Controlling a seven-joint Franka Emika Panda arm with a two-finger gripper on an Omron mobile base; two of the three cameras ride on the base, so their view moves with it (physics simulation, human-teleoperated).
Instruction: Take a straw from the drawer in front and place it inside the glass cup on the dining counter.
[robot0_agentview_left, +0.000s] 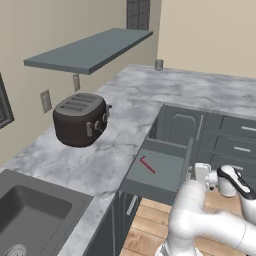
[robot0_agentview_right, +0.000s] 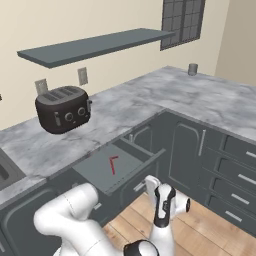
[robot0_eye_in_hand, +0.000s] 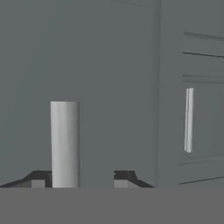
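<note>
The drawer (robot0_agentview_left: 159, 172) is pulled out from under the marble worktop (robot0_agentview_left: 115, 150). It is a flat, dark grey box. The thin red straw (robot0_agentview_left: 147, 165) is seen lying on its smooth floor, also in the right base view (robot0_agentview_right: 113, 164). The gripper (robot0_eye_in_hand: 83, 181) is held low at the drawer's front, with its two dark tips spread apart beside a pale round handle (robot0_eye_in_hand: 64, 144). The small grey glass cup (robot0_agentview_left: 159, 64) stands far back on the worktop. A round black toaster (robot0_agentview_left: 81, 119) sits well apart from it.
</note>
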